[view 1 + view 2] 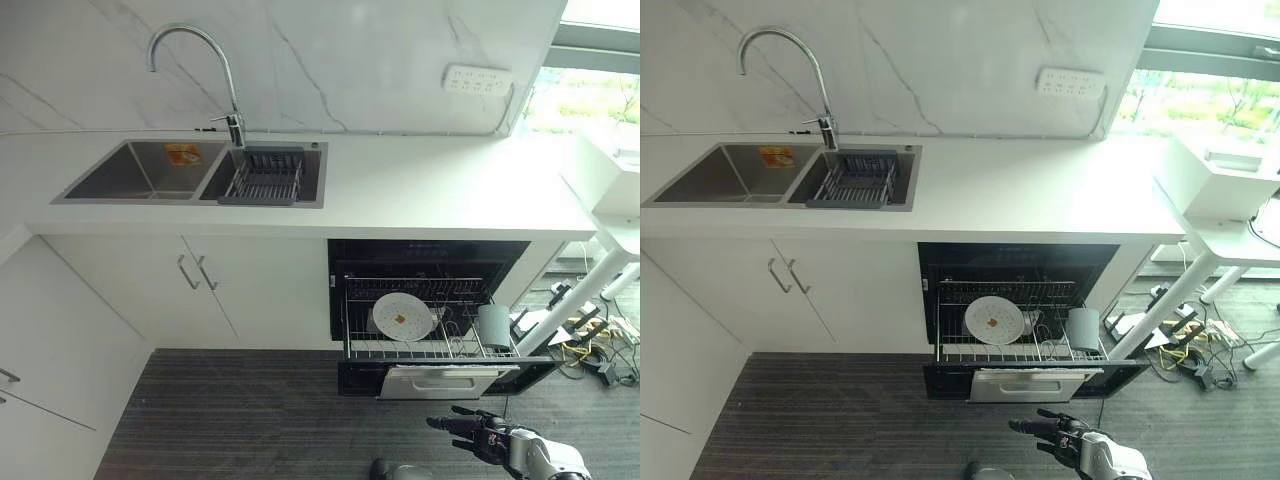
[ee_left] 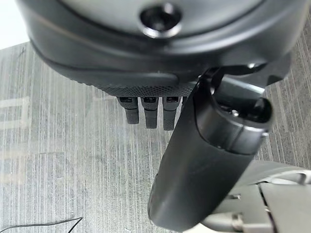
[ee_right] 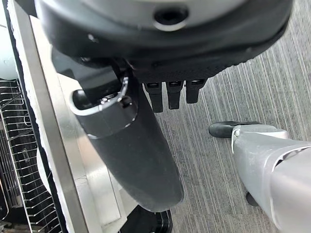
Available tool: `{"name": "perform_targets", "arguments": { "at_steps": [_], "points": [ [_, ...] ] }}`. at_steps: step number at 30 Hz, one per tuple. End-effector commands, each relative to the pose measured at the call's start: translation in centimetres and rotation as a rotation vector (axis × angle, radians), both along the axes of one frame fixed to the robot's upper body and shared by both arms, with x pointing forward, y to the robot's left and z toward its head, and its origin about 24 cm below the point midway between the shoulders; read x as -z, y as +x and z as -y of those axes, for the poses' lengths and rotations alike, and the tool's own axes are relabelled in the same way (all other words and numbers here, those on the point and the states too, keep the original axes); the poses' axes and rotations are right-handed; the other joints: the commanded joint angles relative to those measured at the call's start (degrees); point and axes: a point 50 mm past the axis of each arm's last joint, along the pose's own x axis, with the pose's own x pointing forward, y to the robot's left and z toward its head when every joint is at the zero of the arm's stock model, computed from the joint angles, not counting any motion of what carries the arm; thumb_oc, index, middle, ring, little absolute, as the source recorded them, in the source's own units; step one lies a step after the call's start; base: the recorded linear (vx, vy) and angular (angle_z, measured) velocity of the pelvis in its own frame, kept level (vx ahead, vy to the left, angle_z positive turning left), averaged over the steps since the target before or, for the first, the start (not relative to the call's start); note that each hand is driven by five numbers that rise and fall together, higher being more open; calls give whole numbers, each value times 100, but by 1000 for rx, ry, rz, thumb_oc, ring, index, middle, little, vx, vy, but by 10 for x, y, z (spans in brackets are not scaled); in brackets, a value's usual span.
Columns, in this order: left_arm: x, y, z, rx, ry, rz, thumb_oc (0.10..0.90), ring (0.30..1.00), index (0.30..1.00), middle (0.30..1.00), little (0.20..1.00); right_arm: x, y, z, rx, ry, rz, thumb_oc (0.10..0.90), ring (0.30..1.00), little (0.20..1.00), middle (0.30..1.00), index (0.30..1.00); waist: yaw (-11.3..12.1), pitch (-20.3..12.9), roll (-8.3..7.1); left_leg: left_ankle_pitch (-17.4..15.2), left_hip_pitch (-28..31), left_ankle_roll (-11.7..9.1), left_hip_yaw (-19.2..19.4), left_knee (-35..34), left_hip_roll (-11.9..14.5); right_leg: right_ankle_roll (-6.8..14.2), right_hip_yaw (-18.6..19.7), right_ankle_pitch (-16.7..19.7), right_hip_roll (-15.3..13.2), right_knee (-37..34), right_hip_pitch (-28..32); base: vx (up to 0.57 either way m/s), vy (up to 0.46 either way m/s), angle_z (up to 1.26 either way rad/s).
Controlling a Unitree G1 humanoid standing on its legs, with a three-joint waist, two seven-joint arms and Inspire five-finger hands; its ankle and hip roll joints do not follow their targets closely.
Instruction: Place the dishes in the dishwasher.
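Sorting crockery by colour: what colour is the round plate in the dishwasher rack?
White round plate, small orange mark; left eye view.

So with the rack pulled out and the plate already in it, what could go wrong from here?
1. The dishwasher rack and the open door jut out low over the floor; the right hand, open and holding nothing, hangs just in front and could knock them.
2. The white plate leans among the tines beside a grey cup; a hard push on the rack might tip or rattle them.
3. Cables lie on the floor to the right, a possible snag.

A curved faucet (image 1: 200, 60) stands behind a double sink (image 1: 140, 170).
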Motion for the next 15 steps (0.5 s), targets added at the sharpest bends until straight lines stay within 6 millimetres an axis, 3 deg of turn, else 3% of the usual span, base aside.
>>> {"name": "perform_targets", "arguments": {
  "at_steps": [1, 6, 15],
  "points": [
    [-4, 26, -2, -7, 14, 53, 800, 900, 900, 900, 900, -32, 45, 11, 22, -32, 184, 800, 900, 900, 900, 900, 100, 232, 83, -903, 117, -307, -514, 256, 165, 709, 29, -751, -334, -8, 443, 70, -26, 9],
    [-2, 22, 1, -11, 26, 14, 800, 900, 900, 900, 900, -38, 58, 28, 81, -83, 163, 800, 900, 900, 900, 900, 312, 171, 109, -924, 164, -312, -623, 256, 120, 715, -96, -784, -380, -8, 556, 85, -30, 15],
    [-5, 17, -6, -23, 72, -48, 800, 900, 900, 900, 900, -52, 80, 40, 120, -165, 162, 800, 900, 900, 900, 900, 605, 146, 240, -915, 194, -287, -792, 256, -3, 751, -317, -780, -512, -8, 708, 111, -61, 12]
  ]
}}
